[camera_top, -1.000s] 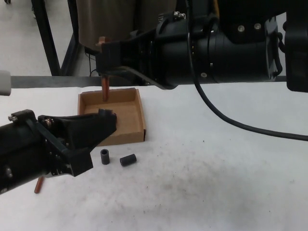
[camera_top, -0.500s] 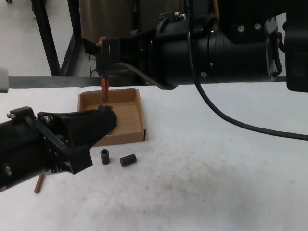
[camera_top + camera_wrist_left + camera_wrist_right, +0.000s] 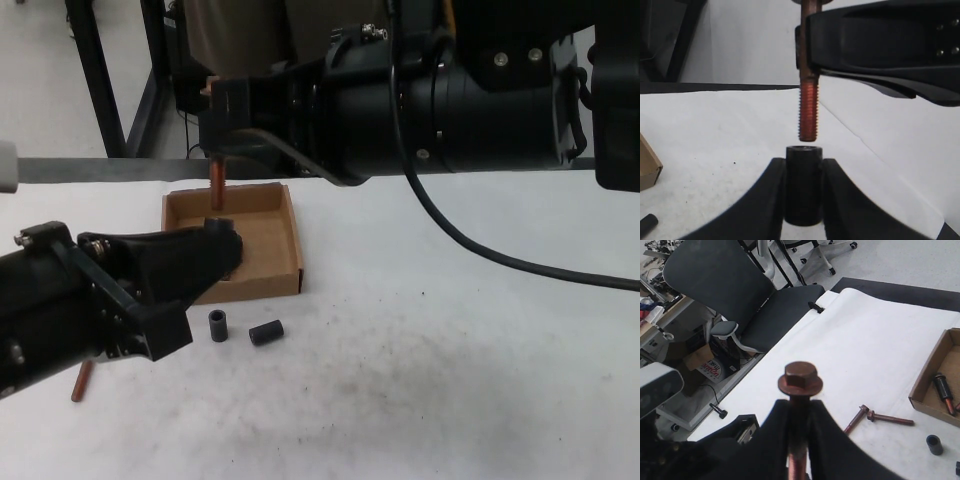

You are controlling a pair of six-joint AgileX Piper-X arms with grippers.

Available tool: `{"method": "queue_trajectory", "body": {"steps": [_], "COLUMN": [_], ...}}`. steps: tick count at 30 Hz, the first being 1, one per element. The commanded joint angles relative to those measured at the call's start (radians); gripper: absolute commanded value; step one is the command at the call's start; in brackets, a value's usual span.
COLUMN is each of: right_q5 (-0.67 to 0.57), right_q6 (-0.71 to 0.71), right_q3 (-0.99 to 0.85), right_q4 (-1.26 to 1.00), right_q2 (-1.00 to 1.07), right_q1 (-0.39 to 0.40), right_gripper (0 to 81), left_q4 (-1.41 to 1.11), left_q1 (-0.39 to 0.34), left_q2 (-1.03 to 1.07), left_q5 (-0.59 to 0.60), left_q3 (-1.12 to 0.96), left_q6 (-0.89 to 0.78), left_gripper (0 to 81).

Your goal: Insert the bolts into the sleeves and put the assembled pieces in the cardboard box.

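Note:
My left gripper point(image 3: 803, 166) is shut on an upright black sleeve point(image 3: 803, 192), its open bore facing up. Directly above it hangs a copper bolt point(image 3: 808, 107), threaded end down, its tip a short gap above the sleeve's mouth. My right gripper point(image 3: 799, 411) is shut on that bolt just under its hex head point(image 3: 800, 379). In the high view the bolt point(image 3: 217, 182) and the sleeve point(image 3: 214, 224) are held over the cardboard box point(image 3: 283, 232). An assembled piece point(image 3: 942, 386) lies inside the box point(image 3: 927, 374).
Two loose black sleeves point(image 3: 218, 325) point(image 3: 266, 332) lie on the white bench just in front of the box. Two loose bolts lie near the left arm. An office chair point(image 3: 740, 295) stands beyond the bench edge.
My left gripper has risen slightly with the sleeve, bringing it closer to the bolt's tip. The right gripper and its bolt have hardly moved.

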Motion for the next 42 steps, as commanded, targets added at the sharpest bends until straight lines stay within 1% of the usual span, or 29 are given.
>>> {"method": "queue_trajectory", "body": {"steps": [1, 8, 12, 17, 25, 29, 37, 38, 40, 42], "right_q5": [-0.008, -0.016, -0.055, -0.069, -0.073, -0.076, -0.076, -0.076, -0.074, -0.054], "right_q6": [0.007, 0.010, 0.052, 0.082, 0.043, 0.020, -0.030, -0.033, -0.032, -0.047], "right_q3": [-0.007, -0.007, -0.007, -0.007, -0.007, -0.007, -0.007, -0.007, -0.007, -0.007], "right_q4": [-0.021, -0.019, -0.012, -0.002, 0.071, 0.071, 0.116, 0.118, 0.120, 0.122], "right_q2": [-0.003, -0.003, -0.003, -0.003, -0.003, -0.010, -0.036, -0.040, -0.048, -0.053], "right_q1": [0.001, 0.001, 0.007, 0.026, 0.033, 0.037, 0.044, 0.044, 0.044, 0.044], "right_gripper": [0.0, 0.0, 0.0, 0.0, 0.0, 0.0, 0.3, 2.0, 10.6, 27.2], "left_q4": [-0.061, -0.069, -0.069, -0.069, -0.069, -0.069, -0.069, -0.069, -0.069, -0.069], "left_q1": [0.001, 0.001, 0.001, 0.001, 0.001, 0.001, 0.001, 0.001, 0.001, 0.001], "left_q2": [-0.012, -0.012, -0.012, -0.012, -0.012, -0.012, -0.012, -0.012, -0.012, -0.012], "left_q5": [-0.016, -0.006, -0.006, -0.006, -0.006, -0.008, -0.008, -0.008, -0.008, -0.008], "left_q3": [0.000, 0.000, 0.000, 0.000, 0.000, 0.000, 0.000, 0.000, 0.000, 0.000], "left_q6": [-0.006, -0.006, -0.006, -0.004, -0.002, 0.062, 0.093, 0.102, 0.108, 0.108], "left_gripper": [0.8, 0.8, 0.8, 0.8, 0.8, 0.8, 0.8, 0.8, 0.8, 0.8]}}
